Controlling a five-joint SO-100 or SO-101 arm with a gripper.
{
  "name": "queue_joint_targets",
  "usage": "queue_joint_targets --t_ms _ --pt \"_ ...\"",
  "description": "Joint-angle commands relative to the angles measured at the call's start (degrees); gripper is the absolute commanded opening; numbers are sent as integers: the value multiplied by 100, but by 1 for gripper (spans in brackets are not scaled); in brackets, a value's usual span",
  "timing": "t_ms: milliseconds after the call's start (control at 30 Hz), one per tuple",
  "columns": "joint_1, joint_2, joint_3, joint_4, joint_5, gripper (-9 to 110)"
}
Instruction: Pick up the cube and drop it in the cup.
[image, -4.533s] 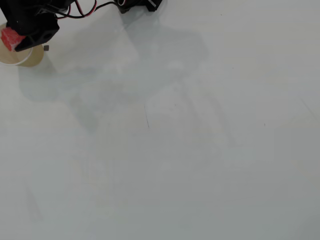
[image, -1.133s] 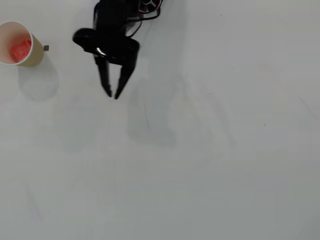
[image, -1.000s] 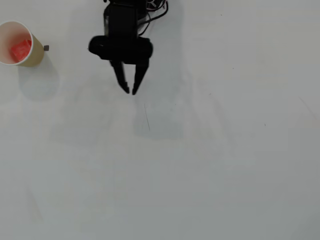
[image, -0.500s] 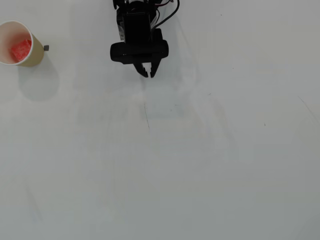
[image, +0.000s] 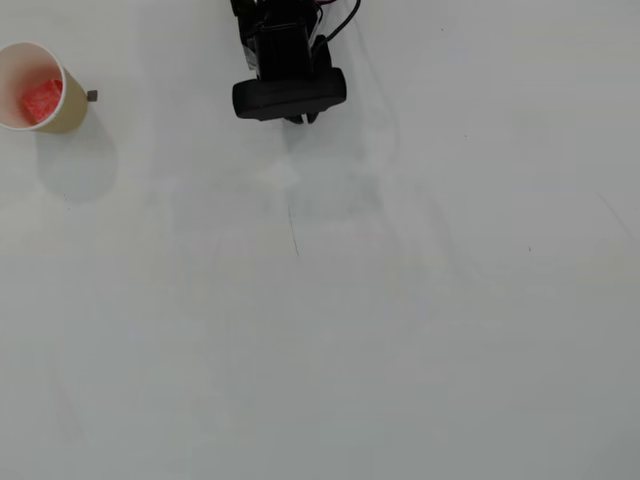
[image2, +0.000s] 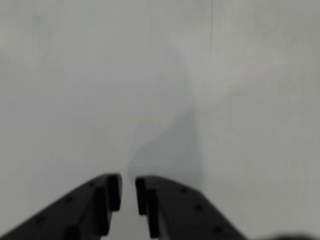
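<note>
A wide, smooth, pale grey-white table (image: 400, 330) fills the overhead view edge to edge, bare but for faint scuffs, a thin dark scratch near the middle and soft grey shadows; nothing of the room beyond it shows. At the top edge sits the black robot arm (image: 285, 50) with its dark cables, folded in close, and the jaws (image: 300, 118) barely peek out beneath the wrist block. In the wrist view the black two-finger jaws (image2: 127, 192) rise from the bottom edge, nearly together with only a slim gap between the tips, gripping nothing, blurred bare table ahead of them. Over at the far left of the overhead view stands the tan paper cup with its white inside (image: 12, 65), upright, its shadow falling below it. A tiny dark speck (image: 92, 96) lies just beside the cup's right side. And there, inside the cup, rests the small red speckled cube (image: 41, 100), well apart from the jaws, off to their left.
</note>
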Motion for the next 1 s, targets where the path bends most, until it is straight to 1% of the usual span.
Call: queue_joint_targets --t_ms 0,967 --pt "18 193 299 -70 0 1" --pt "-18 193 299 35 9 1"
